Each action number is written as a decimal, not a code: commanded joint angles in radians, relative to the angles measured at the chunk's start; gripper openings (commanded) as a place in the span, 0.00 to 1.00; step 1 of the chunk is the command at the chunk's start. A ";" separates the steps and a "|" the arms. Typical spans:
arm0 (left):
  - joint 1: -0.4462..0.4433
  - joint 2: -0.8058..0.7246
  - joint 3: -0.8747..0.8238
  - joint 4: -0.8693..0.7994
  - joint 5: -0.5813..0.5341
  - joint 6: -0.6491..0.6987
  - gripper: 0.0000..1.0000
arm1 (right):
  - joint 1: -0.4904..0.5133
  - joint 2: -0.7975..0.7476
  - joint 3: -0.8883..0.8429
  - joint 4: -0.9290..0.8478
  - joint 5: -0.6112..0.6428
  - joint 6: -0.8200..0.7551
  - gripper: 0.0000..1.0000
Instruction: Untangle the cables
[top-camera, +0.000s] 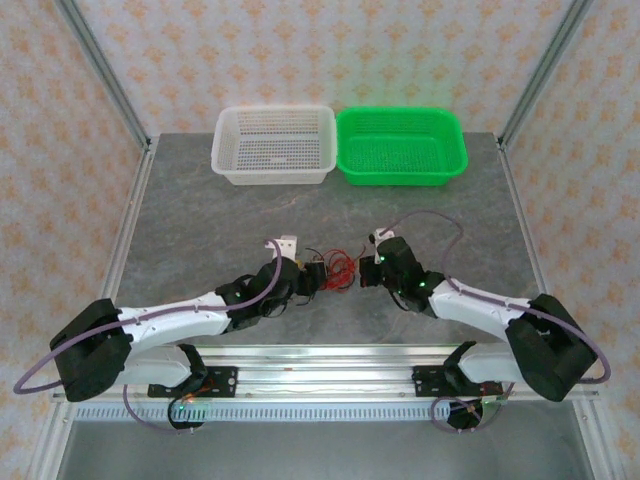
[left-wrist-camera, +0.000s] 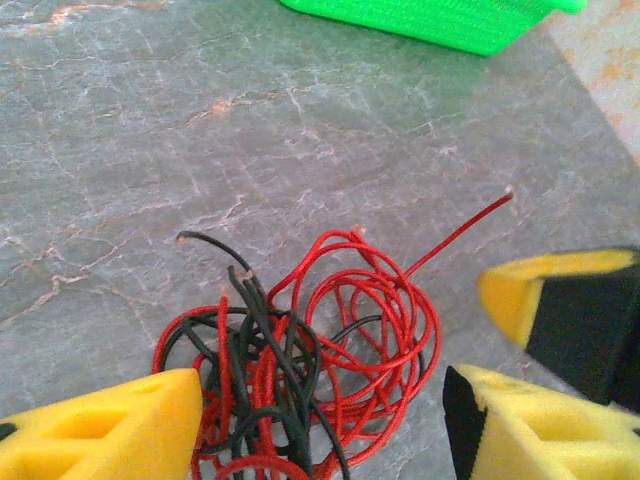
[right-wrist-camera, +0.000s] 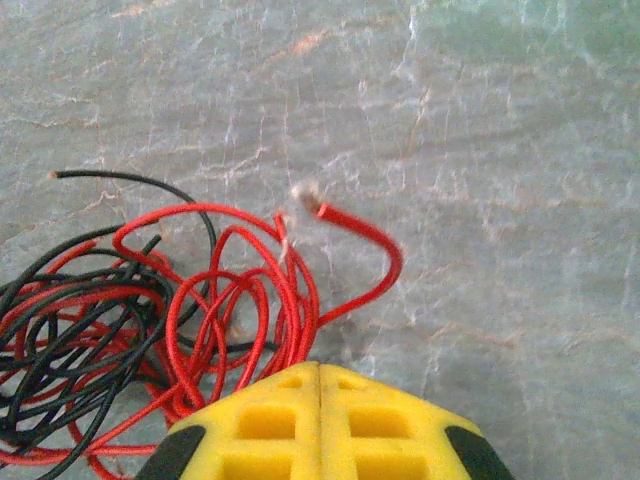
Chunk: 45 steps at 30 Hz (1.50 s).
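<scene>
Cables (left-wrist-camera: 262, 375) between wide-spread left tool (left-wrist-camera: 320, 420) (right tool (right-wrist-camera: 319, 372) clamped, perhaps on them)

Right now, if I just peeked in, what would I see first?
A messy tangle of thin red and black wires lies in the middle of the grey marbled table, right between two yellow-fingered grippers. The left gripper is open around it, and the right gripper is shut at its edge. At the far edge, a bright green plastic basket sits beside a white plastic basket.

white basket (top-camera: 272, 174), green basket (top-camera: 402, 174), grey table (top-camera: 200, 225)
</scene>
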<state>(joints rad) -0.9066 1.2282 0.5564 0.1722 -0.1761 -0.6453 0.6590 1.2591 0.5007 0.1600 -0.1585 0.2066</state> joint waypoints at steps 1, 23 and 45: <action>-0.009 -0.013 0.039 -0.075 -0.046 0.041 0.68 | -0.018 0.006 0.030 0.012 -0.027 -0.100 0.00; -0.013 0.322 0.388 -0.467 -0.137 0.138 0.75 | -0.046 0.006 0.087 -0.200 -0.061 0.277 0.37; 0.043 0.476 0.384 -0.401 -0.037 0.110 0.00 | -0.042 -0.155 -0.042 -0.197 -0.192 0.533 0.76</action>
<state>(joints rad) -0.8696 1.7458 0.9840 -0.2481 -0.2432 -0.5087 0.6182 1.1030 0.4744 -0.0856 -0.3046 0.6815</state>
